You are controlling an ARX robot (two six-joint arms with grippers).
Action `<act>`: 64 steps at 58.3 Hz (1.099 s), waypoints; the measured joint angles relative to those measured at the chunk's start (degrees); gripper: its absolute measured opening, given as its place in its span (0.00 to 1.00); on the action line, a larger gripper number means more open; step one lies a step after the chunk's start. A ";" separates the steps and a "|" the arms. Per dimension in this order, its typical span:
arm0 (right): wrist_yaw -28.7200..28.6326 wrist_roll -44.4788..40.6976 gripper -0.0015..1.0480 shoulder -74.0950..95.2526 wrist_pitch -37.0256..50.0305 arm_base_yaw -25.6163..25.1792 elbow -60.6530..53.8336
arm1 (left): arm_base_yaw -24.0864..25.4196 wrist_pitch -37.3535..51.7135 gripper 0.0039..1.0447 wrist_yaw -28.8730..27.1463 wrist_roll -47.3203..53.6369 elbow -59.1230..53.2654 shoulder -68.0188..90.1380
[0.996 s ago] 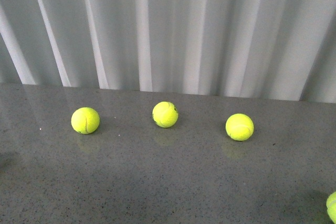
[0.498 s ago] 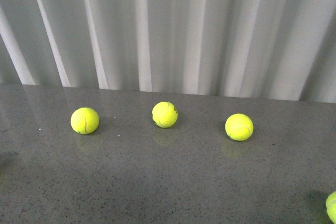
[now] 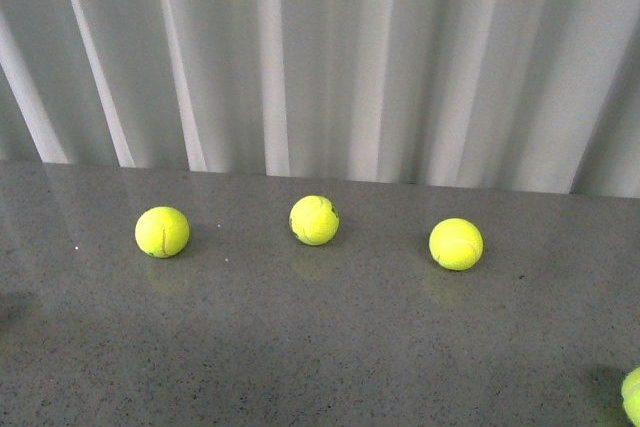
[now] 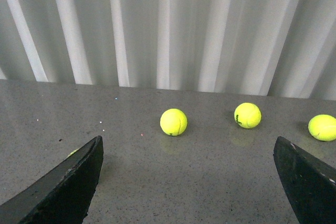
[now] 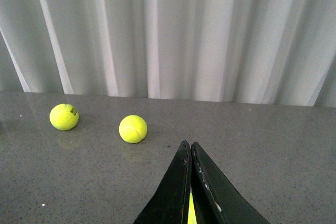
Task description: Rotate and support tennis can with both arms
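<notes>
Ahead, fuzzy round balls, speckled table; left claw splayed.

The front view looks from between the arms, raised and tilted down across the grey counter toward the white curtain, with the left ball, middle ball and right ball in a row at middle distance. The left wrist view sits lower and nearer the counter, faces the same curtain through the wide-spread left tool, and shares all three balls with the front view. The right wrist view, equally low, looks over the closed tips of the right tool and shares three balls, seemingly the middle and right ones and the near one at the front view's right edge.
</notes>
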 joint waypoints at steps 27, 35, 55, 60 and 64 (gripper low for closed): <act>0.00 0.00 0.70 -0.09 0.00 0.00 0.00 | -4.22 -24.68 0.94 -2.73 3.93 13.44 16.85; 0.04 0.00 0.94 -0.09 0.00 0.00 0.00 | -7.02 -21.40 0.94 -2.89 6.69 31.21 36.72; 0.00 0.04 0.93 -0.09 0.00 0.00 0.00 | -8.46 -36.17 0.94 10.67 10.99 64.24 83.03; 0.02 0.04 0.93 -0.09 0.00 0.00 0.00 | -8.13 -36.70 0.94 9.09 13.84 63.12 88.50; 0.02 0.04 0.93 -0.09 0.00 0.00 0.00 | -7.37 -35.17 0.94 10.05 15.21 61.44 90.09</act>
